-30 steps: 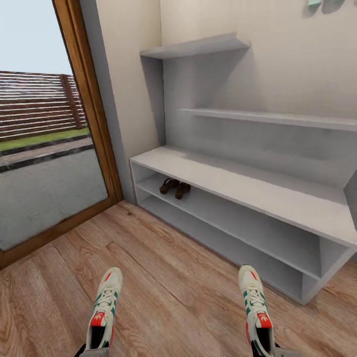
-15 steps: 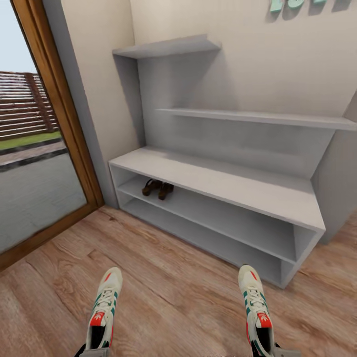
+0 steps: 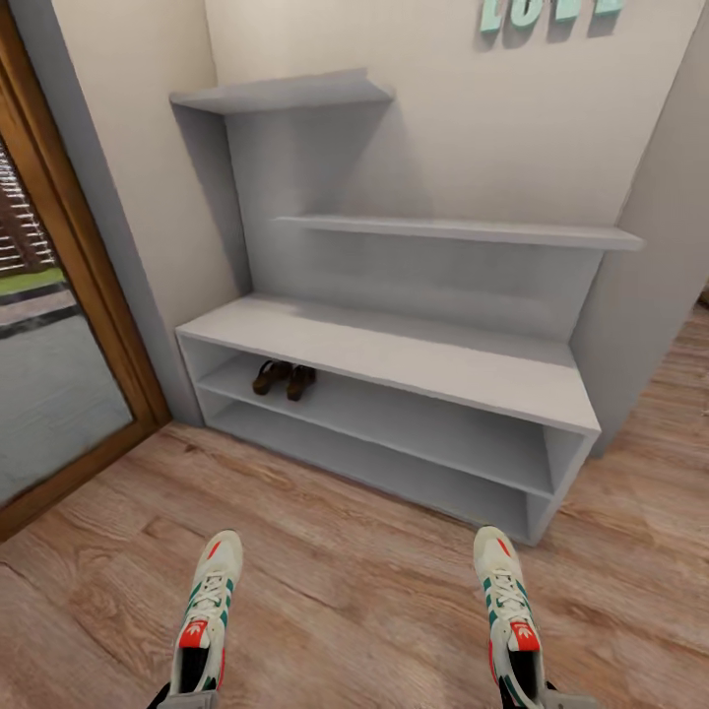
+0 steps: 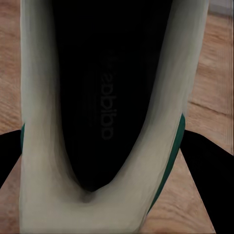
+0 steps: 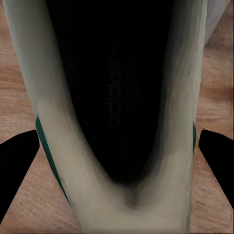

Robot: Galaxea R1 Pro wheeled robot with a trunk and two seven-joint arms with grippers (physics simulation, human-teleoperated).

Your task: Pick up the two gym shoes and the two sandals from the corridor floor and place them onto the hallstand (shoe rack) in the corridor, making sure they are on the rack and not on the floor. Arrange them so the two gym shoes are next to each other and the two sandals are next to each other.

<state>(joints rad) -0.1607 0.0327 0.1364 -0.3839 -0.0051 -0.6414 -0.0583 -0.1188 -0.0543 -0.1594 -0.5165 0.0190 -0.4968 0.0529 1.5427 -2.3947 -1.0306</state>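
Observation:
I hold one white gym shoe [image 3: 205, 612] with green stripes in my left gripper [image 3: 187, 697], gripped at the heel, toe pointing forward above the floor. A second gym shoe [image 3: 508, 606] is held the same way by my right gripper [image 3: 527, 697]. Each wrist view looks into a shoe's dark inside [image 4: 105, 92] [image 5: 114, 87], with black fingers [image 4: 207, 170] [image 5: 17, 165] pressed on both sides. The pale grey hallstand [image 3: 394, 350] stands ahead against the wall. The two brown sandals [image 3: 284, 378] sit side by side on its upper open shelf, near the left end.
A wood-framed glass door [image 3: 59, 325] is at the left. Light wood plank floor [image 3: 374, 551] lies between me and the rack. A wall corner [image 3: 650, 295] juts out right of the rack. Teal letters [image 3: 547, 12] hang on the wall above.
The camera has turned right: rack and door slid left in the picture and the rack's right end and wall corner came into view. Both shoes stay held in the same spots.

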